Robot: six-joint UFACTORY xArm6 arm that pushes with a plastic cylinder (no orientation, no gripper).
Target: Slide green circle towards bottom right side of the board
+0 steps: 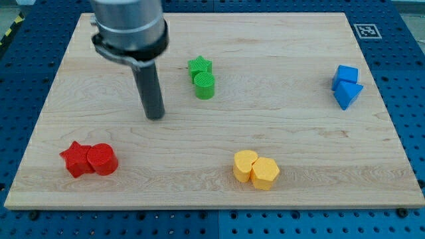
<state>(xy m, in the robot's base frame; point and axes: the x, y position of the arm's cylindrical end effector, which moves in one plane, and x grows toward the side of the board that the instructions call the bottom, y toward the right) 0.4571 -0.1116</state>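
**Tip parked to the view's left of the green pair, not touching anything**

Going from the view's left to right across the wooden board (285, 126):

- Red pair near the view's bottom-left: red star (76, 159) and red cylinder (102, 159), side by side and touching, star further toward the view's left.
- Arm comes in from the view's top-left. Grey housing (128, 26) at the top, dark rod (149, 89) hanging straight down from it. No claw on this rig, just the rod, so nothing opens or closes and nothing is held. My tip (155, 117) sits on bare wood, above the red pair in the view and to the view's left of the green pair. Clear gap between it and every block.
- Green pair in the upper middle: green star (200, 66) toward the view's top, green circle (204, 85) just below it, touching or as good as. The circle is the task block. It sits to the view's right of my tip and a bit higher in the view, well apart from the bottom-right corner.
- Yellow pair at lower middle: two yellow blocks touching, a rounded one (245, 165) and a hexagon-like one (265, 173). Exact shape of the rounded one is hard to make out.
- Blue pair near the view's right edge: blue cube (346, 74) above, blue triangle (348, 93) below, in contact.
- Small black-and-white marker tag (364, 30) on the blue surface just to the right of the board's top-right corner.
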